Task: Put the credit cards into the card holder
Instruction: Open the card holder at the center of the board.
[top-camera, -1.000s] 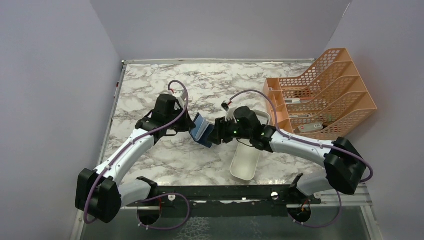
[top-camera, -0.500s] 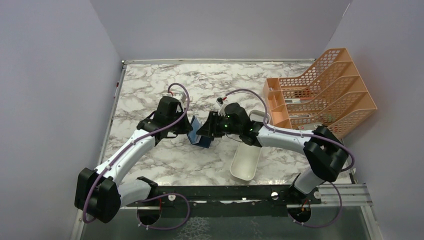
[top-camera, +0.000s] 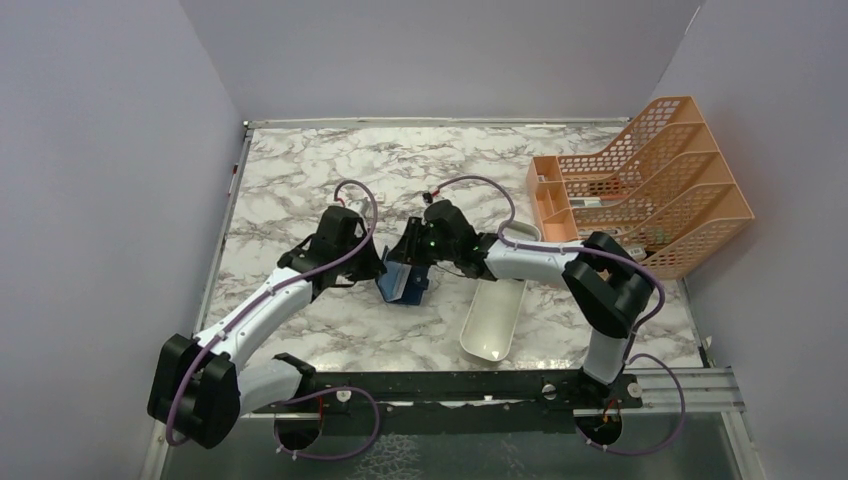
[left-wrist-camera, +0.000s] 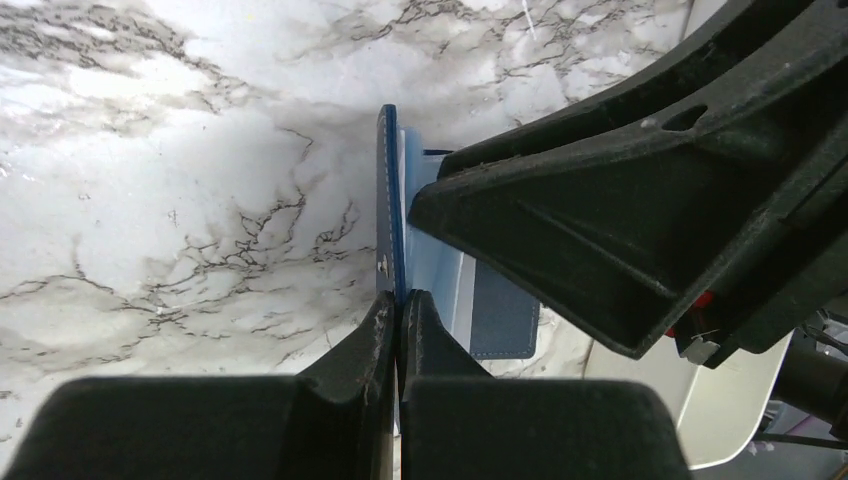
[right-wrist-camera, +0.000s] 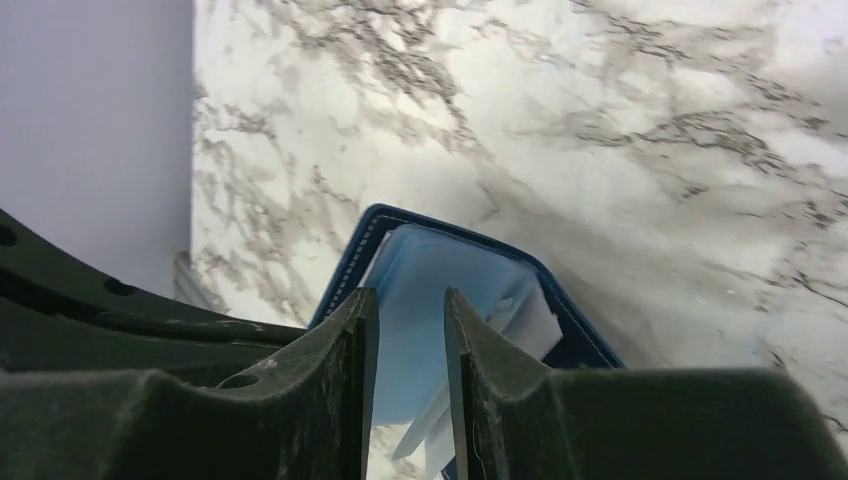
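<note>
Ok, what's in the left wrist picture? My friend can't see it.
The left end effector pinches an edge of the navy card holder, seen edge-on against the marble table. The black right end effector fills the right side, at the holder's light-blue inside.

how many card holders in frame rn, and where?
1. The navy card holder stands part-open between the arms' tips: one panel is pinched by the fingers of the left gripper, and the right gripper is at its pale-blue inner side. No other shows; one could be hidden.
</note>
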